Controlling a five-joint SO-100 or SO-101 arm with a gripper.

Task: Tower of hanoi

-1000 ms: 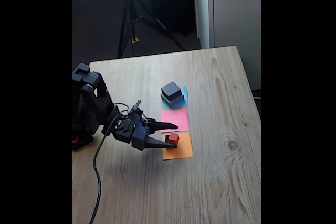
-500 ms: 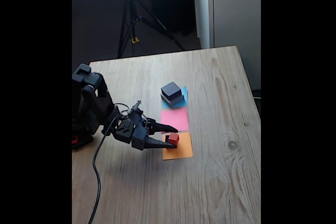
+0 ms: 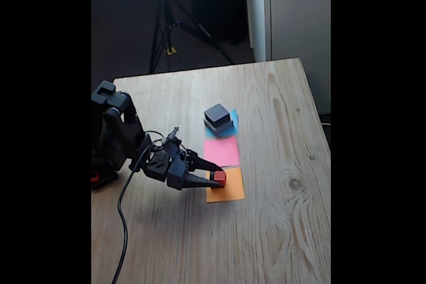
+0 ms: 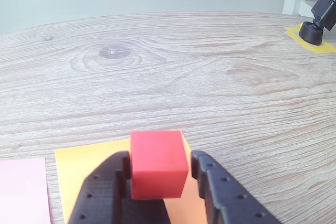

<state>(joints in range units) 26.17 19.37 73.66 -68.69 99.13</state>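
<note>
The tiny red cube [image 3: 219, 177] [image 4: 158, 169] rests on a black block on the far-left part of an orange paper square [image 3: 229, 191] [image 4: 79, 165]. My gripper [image 3: 221, 176] [image 4: 160, 163] is shut on the cube, one black finger pressed against each of its sides. Two other blocks of the tower of hanoi stand stacked [image 3: 217, 119] on a blue paper square [image 3: 233, 122] farther back in the fixed view, with the small dark grey block on top and a flat grey one at the bottom.
A pink paper square [image 3: 221, 151] [image 4: 21, 192] lies between the blue and orange ones. My arm's black cable [image 3: 122, 221] trails toward the table's near edge. A tripod [image 3: 166, 24] stands behind the table. A black foot on yellow tape [image 4: 312, 31] sits at the wrist view's top right.
My fingers have drawn together around the red cube, from wide apart to pressed on it. The cube and the arm have stayed in place.
</note>
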